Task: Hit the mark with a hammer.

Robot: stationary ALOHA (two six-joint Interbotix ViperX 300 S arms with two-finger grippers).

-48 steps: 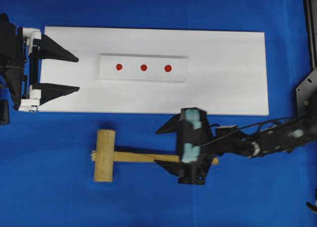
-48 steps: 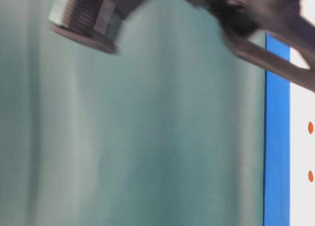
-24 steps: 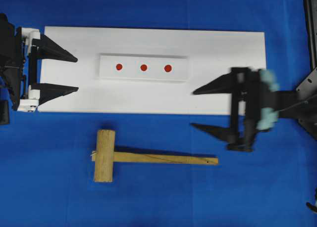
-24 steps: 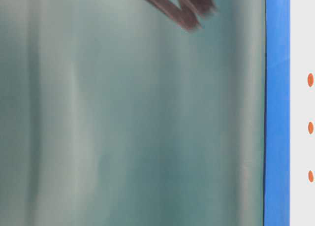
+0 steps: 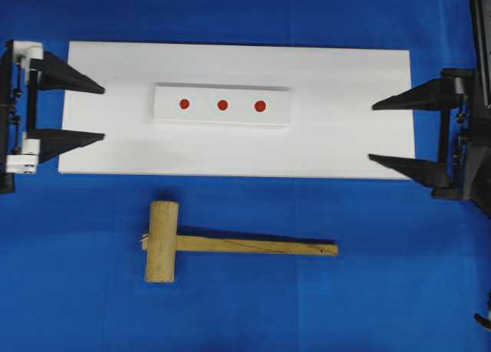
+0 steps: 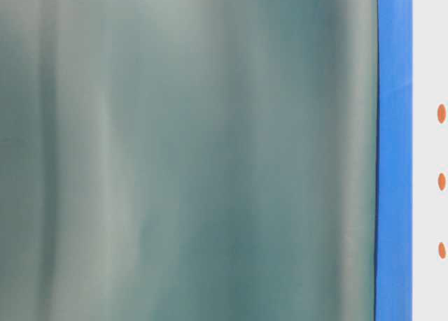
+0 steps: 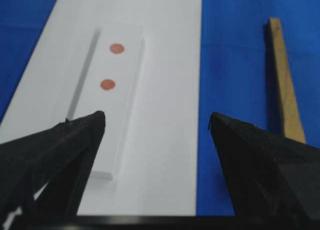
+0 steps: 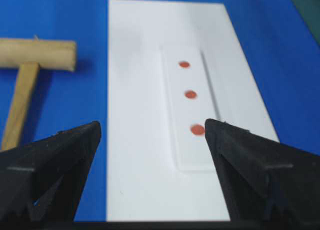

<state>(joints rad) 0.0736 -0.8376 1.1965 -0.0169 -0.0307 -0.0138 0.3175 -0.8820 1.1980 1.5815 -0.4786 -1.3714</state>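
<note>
Overhead view: The hammer (image 5: 230, 245) was found lying flat on the blue tabletop (image 5: 383, 291), near the front edge of the white board (image 5: 345, 76), head toward the left and handle running to the right. It was touched by neither hand. The left hand (image 5: 65, 110) was stationed at the board's left edge and the right hand (image 5: 410, 133) at its right edge, each with its jaws spread wide apart and empty. Three red marks (image 5: 222, 105) were seen in a row on the raised white strip (image 5: 222, 118) at the board's middle.

Table-level view: Little was shown beyond a blurred green backdrop, a blue band and the marks (image 6: 441, 182) at the right edge. Neither hand was in view.

Left wrist view: The fingers (image 7: 75, 135) stood apart, with the strip (image 7: 112, 120) ahead and the hammer handle (image 7: 282, 79) off to the right.

Right wrist view: The fingers (image 8: 65, 145) stood apart; the hammer (image 8: 35, 54) lay to the left and the marks (image 8: 190, 94) ahead.

The step in hand was judged to be the retreat; for a pickup, the handle should be approached from above, straddled squarely across its flat width, and gripped toward its free end, so that swing length is preserved and the head stays clear of the jaws.
</note>
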